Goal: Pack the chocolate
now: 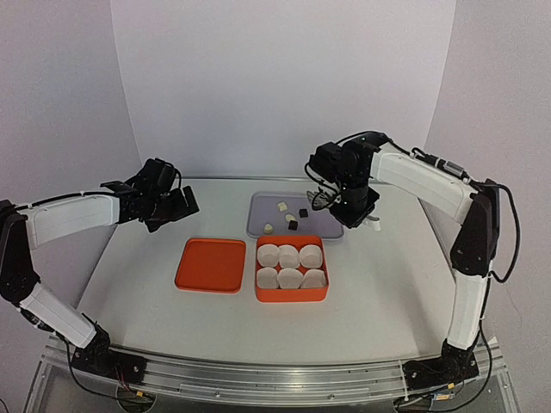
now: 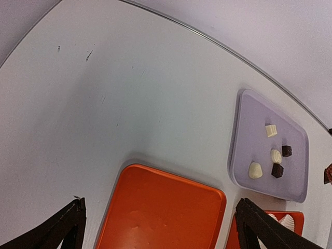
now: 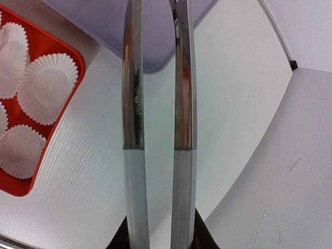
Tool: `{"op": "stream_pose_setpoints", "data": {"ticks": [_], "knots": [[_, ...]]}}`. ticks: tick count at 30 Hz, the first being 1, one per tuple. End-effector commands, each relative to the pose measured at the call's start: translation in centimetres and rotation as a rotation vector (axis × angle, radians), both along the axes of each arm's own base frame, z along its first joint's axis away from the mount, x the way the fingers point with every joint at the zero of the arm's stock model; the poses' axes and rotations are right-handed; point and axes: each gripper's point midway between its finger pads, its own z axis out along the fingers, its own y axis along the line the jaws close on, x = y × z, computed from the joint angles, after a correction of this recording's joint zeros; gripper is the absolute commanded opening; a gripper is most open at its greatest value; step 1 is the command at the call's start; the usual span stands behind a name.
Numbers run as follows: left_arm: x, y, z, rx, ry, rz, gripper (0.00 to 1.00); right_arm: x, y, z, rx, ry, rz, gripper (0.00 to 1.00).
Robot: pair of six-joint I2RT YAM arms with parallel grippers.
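While right pincer (image 1: 351,205) grips tweezers (image 3: 132,104), chocolates (image 2: 276,155) on tray (image 2: 249,114)

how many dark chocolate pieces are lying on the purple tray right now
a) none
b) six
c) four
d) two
d: the left wrist view shows just two dark pieces on the purple tray, next to three white ones.

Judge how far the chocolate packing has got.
Done: the box is open, its lid beside it, and six paper cups inside look empty. In hand: the right pincer holds tongs at the tray edge. Left: five chocolates lie there, none packed.
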Motion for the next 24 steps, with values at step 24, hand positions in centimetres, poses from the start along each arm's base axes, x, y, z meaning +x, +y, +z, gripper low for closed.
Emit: {"op": "stream_pose_setpoints", "data": {"ticks": [24], "knots": [[-0.8,-0.1,-0.3,-0.057,-0.004,-0.003,1.0,-19.1,-2.5,0.0,-0.031,0.363,0.068,0.0]]}}
